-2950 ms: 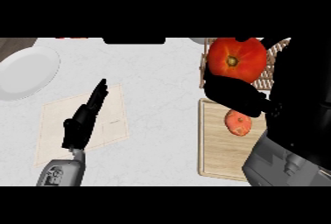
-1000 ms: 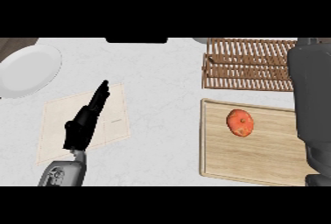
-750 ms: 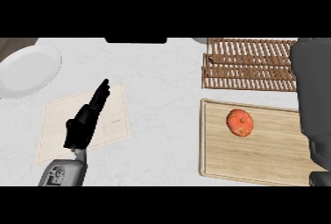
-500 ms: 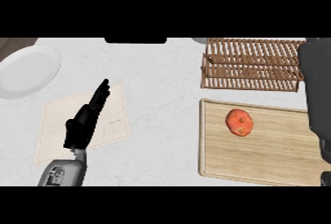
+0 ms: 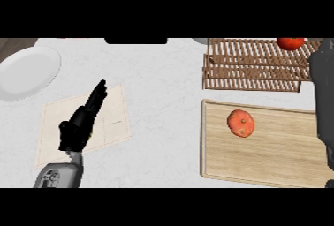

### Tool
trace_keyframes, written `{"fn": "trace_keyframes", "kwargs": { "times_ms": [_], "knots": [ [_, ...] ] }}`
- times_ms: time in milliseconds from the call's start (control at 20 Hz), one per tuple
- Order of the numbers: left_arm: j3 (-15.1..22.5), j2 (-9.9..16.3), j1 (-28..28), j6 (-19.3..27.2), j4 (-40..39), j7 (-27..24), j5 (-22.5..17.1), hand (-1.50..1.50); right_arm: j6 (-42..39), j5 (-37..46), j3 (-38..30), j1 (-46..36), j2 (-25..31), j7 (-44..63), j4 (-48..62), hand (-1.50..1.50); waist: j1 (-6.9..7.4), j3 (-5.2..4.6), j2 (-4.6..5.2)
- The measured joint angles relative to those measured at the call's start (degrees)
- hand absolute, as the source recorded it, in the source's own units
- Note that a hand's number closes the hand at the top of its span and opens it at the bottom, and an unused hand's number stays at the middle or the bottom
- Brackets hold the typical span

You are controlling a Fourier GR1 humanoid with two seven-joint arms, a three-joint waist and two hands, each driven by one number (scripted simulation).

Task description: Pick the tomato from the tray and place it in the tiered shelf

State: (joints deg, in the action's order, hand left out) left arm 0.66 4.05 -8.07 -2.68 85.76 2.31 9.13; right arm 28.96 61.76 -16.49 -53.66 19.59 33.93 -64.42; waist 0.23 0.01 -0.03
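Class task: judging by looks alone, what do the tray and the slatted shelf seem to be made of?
The tray looks like pale, matt wood: light tan with faint grain and a raised rim. The tiered shelf appears to be darker brown wood or bamboo, built of thin parallel slats with gaps between them.

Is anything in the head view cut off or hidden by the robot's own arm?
Head view: the right forearm runs down the right edge, covering part of the wooden tray; a tomato on the tiered shelf is clipped by the top band.

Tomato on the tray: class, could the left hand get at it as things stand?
Probably yes, with a long reach. The left hand rests open over the mat, across bare counter from the tomato lying uncovered on the tray.
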Motion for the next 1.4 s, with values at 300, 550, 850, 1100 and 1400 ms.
{"fn": "trace_keyframes", "kwargs": {
  "times_ms": [300,550,850,1100,1400],
  "knots": [
    [-0.18,-0.36,-1.39,0.41,-0.25,0.92,0.1,0.0,-2.05,-7.18,-1.28,0.16,0.25,-1.17,-4.39,-1.5,-0.12,-0.01,-0.02],
    [-0.43,-0.16,-1.53,0.09,-0.79,0.62,-0.01,0.0,-4.27,-11.85,-1.94,-0.46,1.63,-1.57,-7.3,-1.5,-0.09,-0.01,-0.01],
    [-0.6,-0.43,-1.54,0.55,-2.53,-1.0,0.37,0.0,-1.42,-15.89,-6.17,-3.31,2.69,1.53,-12.13,-1.5,-0.28,-0.02,-0.05],
    [-1.12,0.09,-0.87,0.31,-2.29,-1.36,0.11,0.0,-4.16,-17.96,-10.74,-2.34,7.23,8.39,-19.6,-1.5,-0.92,-0.04,-0.3],
    [-1.04,-0.3,0.01,0.99,-1.7,-0.89,0.4,0.0,-15.2,-23.97,-18.36,4.27,14.38,17.51,-27.51,-1.5,-1.96,-0.01,-0.53]
  ]
}}
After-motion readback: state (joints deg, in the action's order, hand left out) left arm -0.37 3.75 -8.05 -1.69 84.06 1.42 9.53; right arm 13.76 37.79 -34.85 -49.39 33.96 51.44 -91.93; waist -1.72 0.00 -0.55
